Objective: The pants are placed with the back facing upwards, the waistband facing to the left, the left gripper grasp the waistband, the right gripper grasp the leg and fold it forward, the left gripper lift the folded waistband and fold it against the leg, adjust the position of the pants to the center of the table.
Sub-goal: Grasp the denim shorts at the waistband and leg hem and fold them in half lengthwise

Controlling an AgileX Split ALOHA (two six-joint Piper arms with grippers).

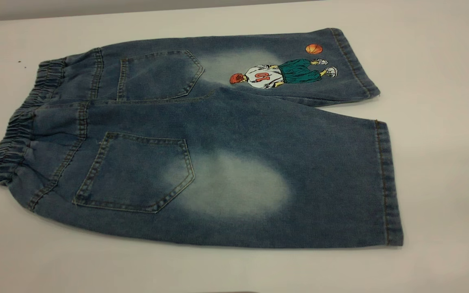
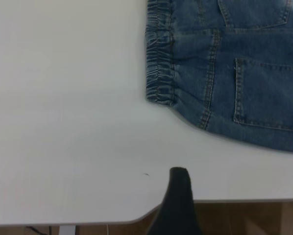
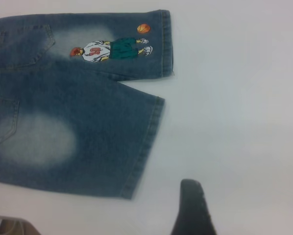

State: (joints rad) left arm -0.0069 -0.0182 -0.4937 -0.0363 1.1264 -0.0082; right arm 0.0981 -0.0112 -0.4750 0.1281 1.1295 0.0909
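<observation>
While pants (image 1: 202,134) lie flat, both end effectors apart from them, finger spread untellable

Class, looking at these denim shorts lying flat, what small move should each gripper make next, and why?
Probably both descend to grasp: the left gripper onto the elastic waistband, the right gripper onto the near leg hem. The denim shorts lie unfolded, and neither gripper touches them.

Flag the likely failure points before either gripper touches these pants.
The elastic waistband is bunched, so the left gripper may pinch only one layer. The near leg's hem lies flat on the table, hard for the right gripper to get under. The splayed legs may fold misaligned.
</observation>
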